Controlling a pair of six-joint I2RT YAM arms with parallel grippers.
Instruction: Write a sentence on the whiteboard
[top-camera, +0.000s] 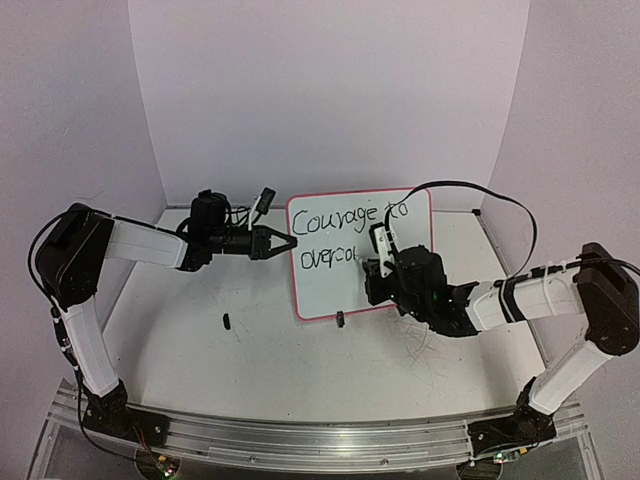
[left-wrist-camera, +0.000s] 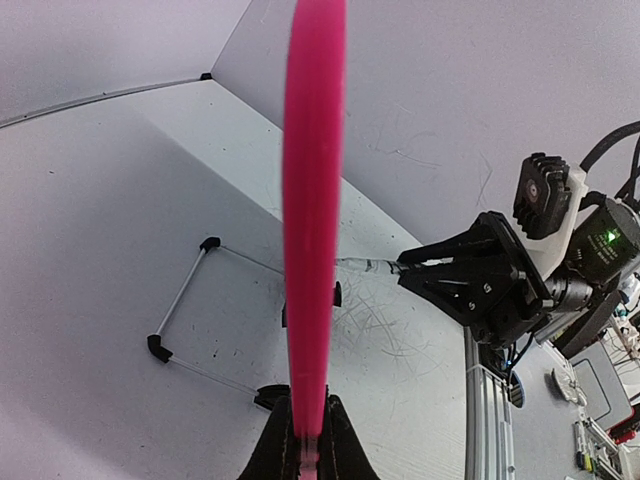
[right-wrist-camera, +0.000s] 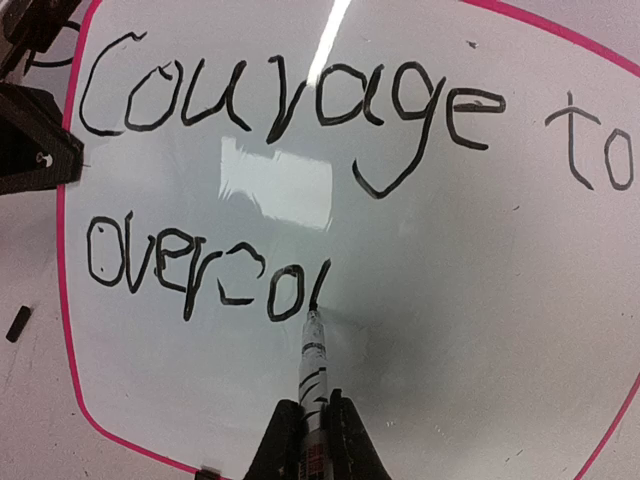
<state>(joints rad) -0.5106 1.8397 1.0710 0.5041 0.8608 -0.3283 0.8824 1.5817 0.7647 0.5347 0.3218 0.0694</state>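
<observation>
The whiteboard (top-camera: 360, 255) stands tilted at mid table, pink-framed, with "Courage to" and "overco" plus one stroke in black. My left gripper (top-camera: 290, 243) is shut on its left frame edge; in the left wrist view the pink frame (left-wrist-camera: 312, 230) runs up from between the fingers (left-wrist-camera: 270, 455). My right gripper (top-camera: 377, 262) is shut on a white marker (right-wrist-camera: 313, 375). Its tip touches the whiteboard (right-wrist-camera: 420, 270) at the foot of the last stroke. The marker (left-wrist-camera: 370, 266) and the right gripper (left-wrist-camera: 480, 280) also show in the left wrist view.
A small black piece (top-camera: 226, 321) lies on the table left of the board. A black clip foot (top-camera: 341, 319) sits at the board's lower edge. A thin wire stand with black ends (left-wrist-camera: 185, 315) lies on the table behind the board. White walls enclose the back and sides.
</observation>
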